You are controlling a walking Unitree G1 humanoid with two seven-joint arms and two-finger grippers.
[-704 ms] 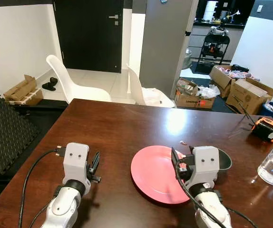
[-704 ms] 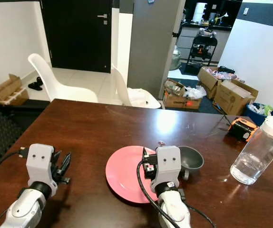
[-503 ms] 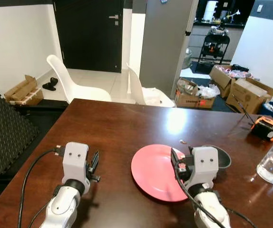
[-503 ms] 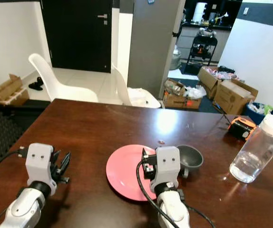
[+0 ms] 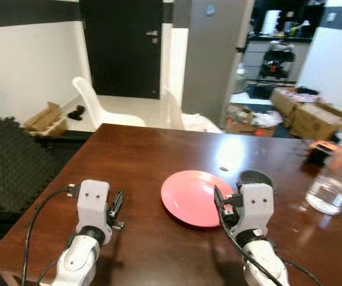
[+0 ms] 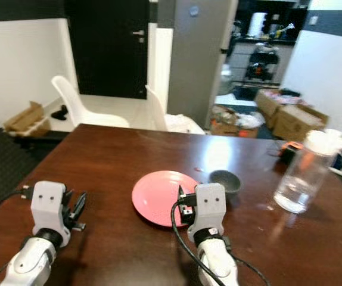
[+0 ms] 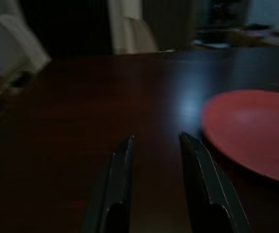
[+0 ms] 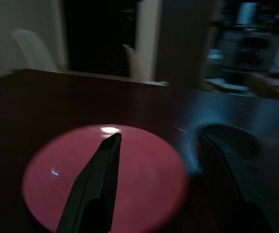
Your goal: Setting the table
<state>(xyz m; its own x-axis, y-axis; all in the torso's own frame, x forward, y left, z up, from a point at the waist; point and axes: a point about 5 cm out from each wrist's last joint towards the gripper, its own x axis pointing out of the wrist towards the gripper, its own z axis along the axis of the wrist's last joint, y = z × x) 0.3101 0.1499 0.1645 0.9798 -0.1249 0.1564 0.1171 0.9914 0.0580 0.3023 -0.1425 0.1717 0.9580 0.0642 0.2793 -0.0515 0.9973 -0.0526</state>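
A pink plate [image 5: 190, 196] lies flat in the middle of the dark wooden table [image 5: 141, 149]. A small grey bowl [image 5: 255, 178] sits just beyond its right edge. My right gripper [image 5: 218, 202] hovers low over the table at the plate's near right rim. In the right wrist view it [image 8: 159, 141] is open, with the plate [image 8: 81, 179] under one finger and the bowl [image 8: 222, 141] ahead. My left gripper [image 5: 115, 208] hangs over bare table to the plate's left. It [image 7: 156, 140] is open and holds nothing, and the plate [image 7: 256, 126] lies off to one side.
A glass jar of water [image 5: 329, 185] with a white lid stands at the right, with an orange device [image 5: 320, 152] behind it. Two white chairs [image 5: 102, 104] stand at the far side. A black foam mat [image 5: 10, 167] lies on the floor to the left. Cardboard boxes [image 5: 314, 116] sit beyond.
The whole picture has shifted and blurred, so the camera moved back; the table's near left corner now shows. Both grippers now sit nearer the front edge, and the plate lies further ahead.
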